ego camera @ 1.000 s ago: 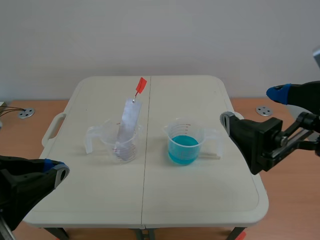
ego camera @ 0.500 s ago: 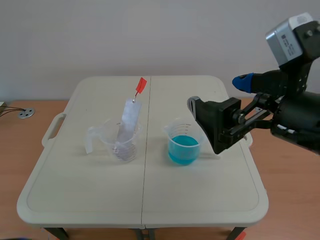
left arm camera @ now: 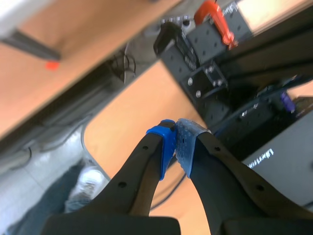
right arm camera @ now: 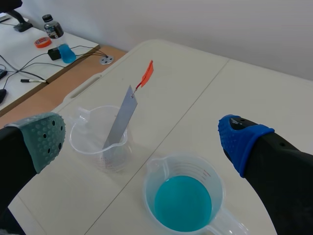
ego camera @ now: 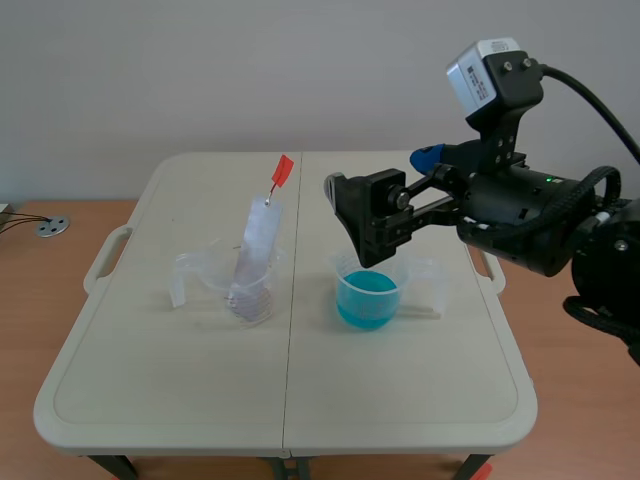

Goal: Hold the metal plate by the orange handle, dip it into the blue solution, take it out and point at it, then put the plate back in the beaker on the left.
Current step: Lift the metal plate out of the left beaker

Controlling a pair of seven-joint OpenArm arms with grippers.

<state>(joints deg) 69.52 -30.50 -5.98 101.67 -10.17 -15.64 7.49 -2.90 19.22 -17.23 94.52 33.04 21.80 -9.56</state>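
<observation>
The metal plate (ego camera: pixel 257 250) leans upright in the clear beaker (ego camera: pixel 240 287) on the left, its orange handle (ego camera: pixel 283 170) sticking up at the top. The beaker of blue solution (ego camera: pixel 369 294) stands to its right. My right gripper (ego camera: pixel 385 178) hangs open above the blue beaker, a little right of the plate. In the right wrist view the plate (right arm camera: pixel 122 116), orange handle (right arm camera: pixel 146 74), clear beaker (right arm camera: pixel 100 138) and blue beaker (right arm camera: pixel 184 199) lie ahead between the open gripper's (right arm camera: pixel 142 138) fingers. My left gripper (left arm camera: pixel 175 145) is shut on nothing, off the table, out of the scene view.
The white folding table (ego camera: pixel 290 400) has bare room in front of both beakers. A side desk (right arm camera: pixel 29 58) with a bottle, tape and cables stands beyond the table's left edge. Dark equipment and a red clamp (left arm camera: pixel 215 19) show in the left wrist view.
The right arm has swung left, from the table's right edge to above the blue beaker. The left arm has dropped out of the scene view.
</observation>
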